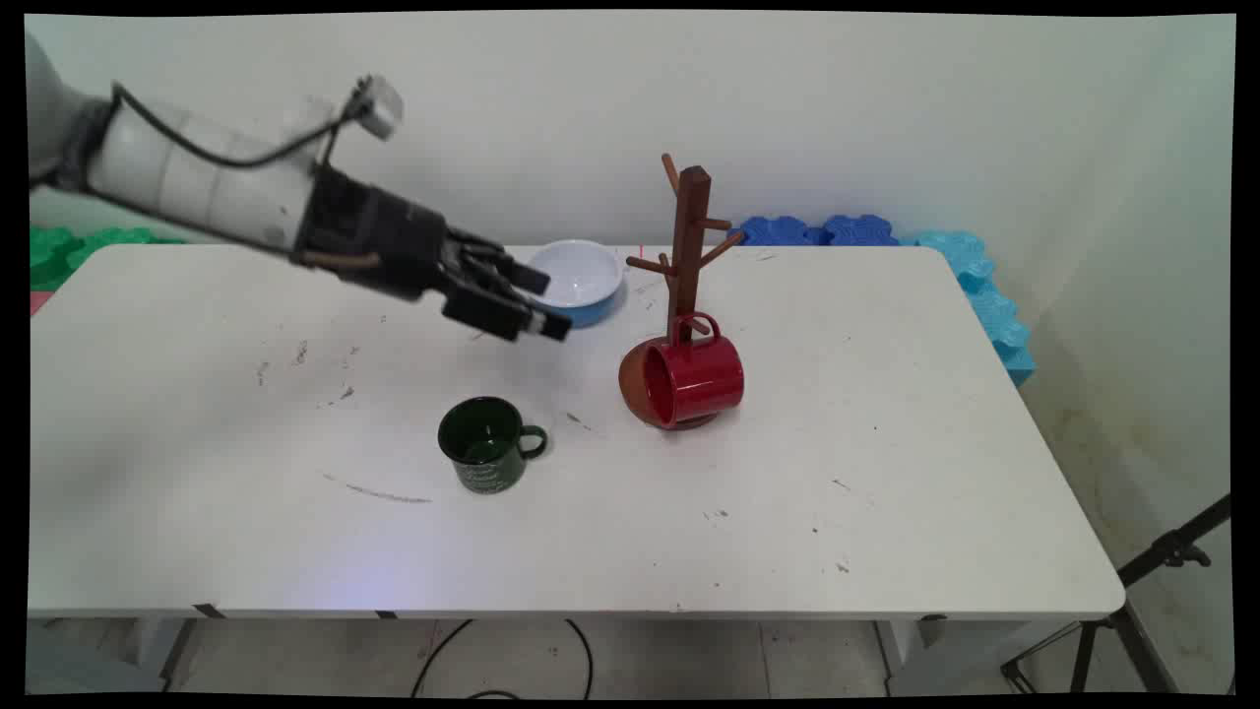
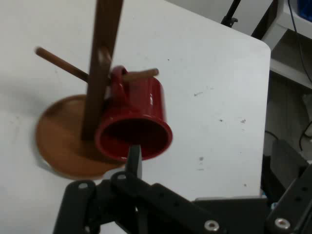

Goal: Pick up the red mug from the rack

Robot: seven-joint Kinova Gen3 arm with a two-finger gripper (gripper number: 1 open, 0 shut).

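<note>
One red mug hides part of the wooden mug tree base.

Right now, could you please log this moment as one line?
gripper: open, empty, above table | nearest: bowl | red mug: hanging on mug tree | green mug: upright

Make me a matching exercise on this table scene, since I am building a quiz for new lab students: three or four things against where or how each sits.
Things:
1. glossy red mug
2. dark green enamel mug
3. white-and-blue bowl
4. black two-finger tool

States:
A. upright on the white table
B. hung by its handle on the brown wooden mug tree
C. in the air, empty
D. at the table's far edge

Pairs: 1-B, 2-A, 3-D, 4-C
</note>
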